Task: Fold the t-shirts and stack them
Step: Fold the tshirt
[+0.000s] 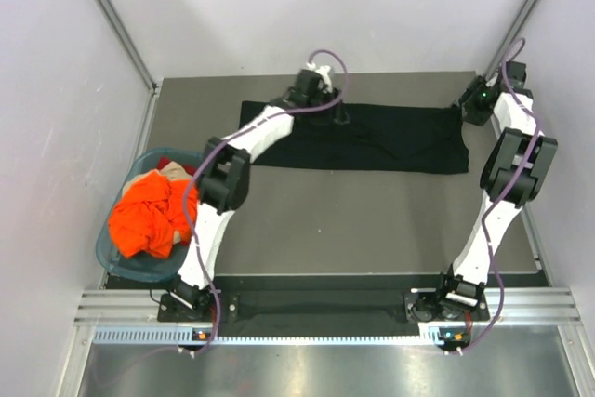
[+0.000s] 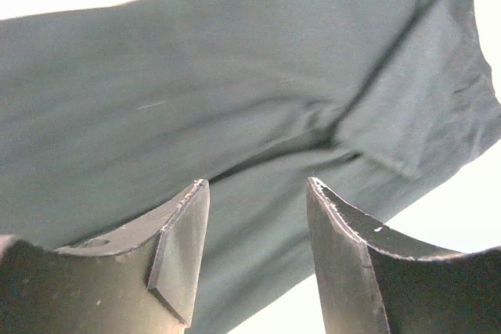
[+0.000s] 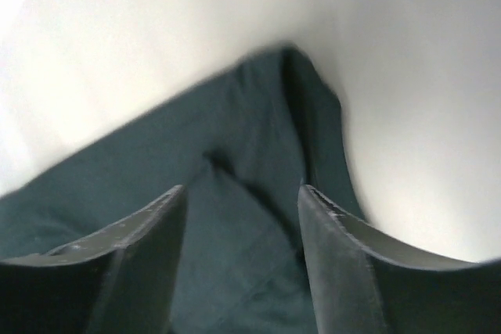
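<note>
Top external view: the black t-shirt point(image 1: 372, 137) lies spread flat across the far half of the counter point(image 1: 372, 220), long side running left to right. The left pincer point(image 1: 340, 115) is over the shirt's far edge, left of its middle. The right pincer point(image 1: 465, 105) is at the shirt's far right corner. From this view the gap between either set of fingers cannot be read. The orange t-shirt point(image 1: 149, 216) is bunched up inside the teal basket point(image 1: 113, 262), which sits at the counter's left edge, well apart from the black shirt. A tan cloth point(image 1: 144, 178) shows behind the orange one in the basket.

Left wrist view: the left pincer point(image 2: 257, 185) is spread, with nothing between its fingers. The black t-shirt point(image 2: 235, 76) lies below it, with a crease and a folded flap to the right of the fingers.

Right wrist view: the right pincer point(image 3: 241, 189) is spread and grips nothing. The black t-shirt point(image 3: 250, 107) lies below, its corner pointing away from the fingers; the picture is blurred
</note>
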`<move>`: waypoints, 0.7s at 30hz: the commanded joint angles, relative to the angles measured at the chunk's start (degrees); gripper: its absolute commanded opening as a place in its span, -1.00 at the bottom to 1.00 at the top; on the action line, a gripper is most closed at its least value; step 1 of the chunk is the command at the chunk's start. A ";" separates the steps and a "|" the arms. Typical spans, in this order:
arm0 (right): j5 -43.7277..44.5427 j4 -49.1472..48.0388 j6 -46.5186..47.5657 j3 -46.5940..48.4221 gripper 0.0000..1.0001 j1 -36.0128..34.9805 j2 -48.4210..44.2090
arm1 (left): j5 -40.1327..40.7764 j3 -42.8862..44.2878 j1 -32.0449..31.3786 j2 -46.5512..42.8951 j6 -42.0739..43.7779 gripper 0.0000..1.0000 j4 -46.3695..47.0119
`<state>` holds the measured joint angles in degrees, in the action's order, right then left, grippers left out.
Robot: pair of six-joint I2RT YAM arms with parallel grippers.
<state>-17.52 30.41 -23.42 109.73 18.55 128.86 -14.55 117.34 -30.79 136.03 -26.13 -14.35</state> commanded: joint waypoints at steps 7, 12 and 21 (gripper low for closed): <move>2.93 -2.46 -12.26 -21.28 0.26 0.18 -20.20 | -2.93 -21.84 16.69 -23.51 9.26 0.13 -8.26; 3.81 -0.54 -10.60 -28.42 0.36 1.23 -26.81 | -3.83 -29.35 21.11 -29.76 7.94 0.13 -6.75; 4.60 -2.45 -14.71 -45.29 0.37 3.25 -36.74 | -5.93 -31.91 21.21 -30.99 6.00 0.12 -7.19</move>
<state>-14.15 30.00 -35.20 67.46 20.95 95.61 -18.90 86.08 -9.56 108.22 -19.88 -22.59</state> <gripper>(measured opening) 0.691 0.559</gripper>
